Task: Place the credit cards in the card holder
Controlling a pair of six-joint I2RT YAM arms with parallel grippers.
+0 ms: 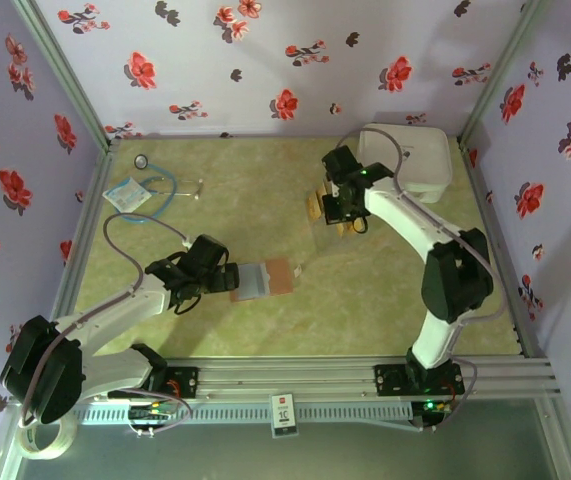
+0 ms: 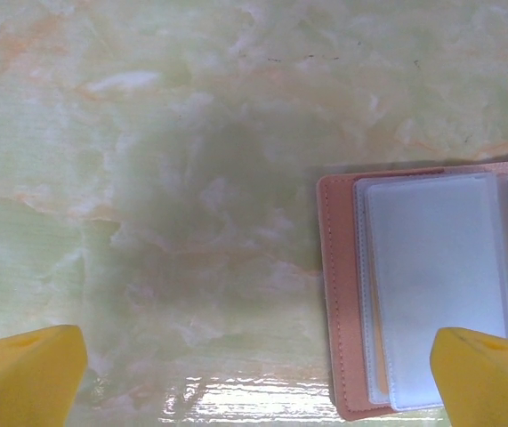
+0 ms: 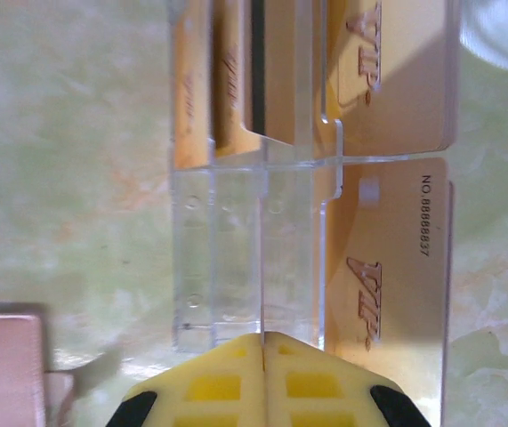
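Right claw (image 3: pixel 262 374) is pressed together, perhaps nipping something thin edge-on; credit cards (image 3: pixel 396 80) sit in a clear rack (image 3: pixel 227 258) just ahead, long axis running away from it; card holder (image 1: pixel 265 278) lies open well apart, by the spread left claw (image 2: pixel 258 382), the nearer one; bare surface (image 1: pixel 365 290) between.
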